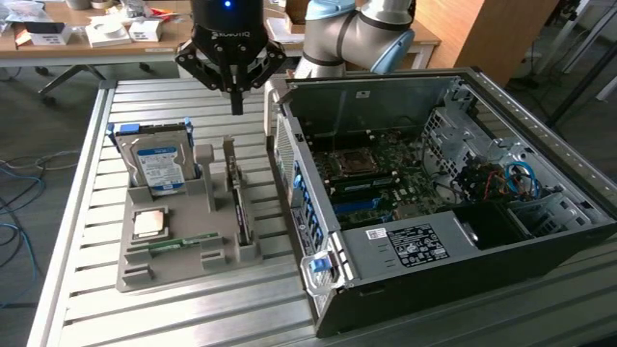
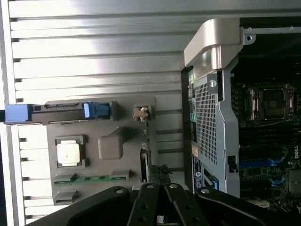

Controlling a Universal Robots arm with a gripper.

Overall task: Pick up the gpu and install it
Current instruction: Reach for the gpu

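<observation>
**Claw closed and empty above the tray, gpu in its slot**

At the exterior view's left you see the slatted metal tabletop (image 1: 82, 238) with a grey holder tray (image 1: 144, 278) on it. In the far left part of this tray a hard drive (image 1: 157, 163) with a blue-white label stands upright. Nearer to you, a square processor chip (image 1: 149, 223) lies flat in its pocket, and just near of it lies a narrow green memory stick (image 1: 173, 243).

Along the right side of the tray stands the gpu (image 1: 238, 206). It is on its long edge in a slot, with the pale metal bracket at the far end. Nothing touches it. In the wrist view the gpu (image 2: 145, 141) is a thin dark line on the tray, with the bracket end away from the claw (image 2: 161, 197).

The claw (image 1: 236, 108) hangs high above the tray, about over the gpu. Its fingers are pressed together, point down and pinch nothing. It is well apart from the card.

At the exterior view's right the computer case (image 1: 405, 246) lies open on its side, just beside the tray. Inside it you can see the motherboard (image 1: 376, 173).
</observation>
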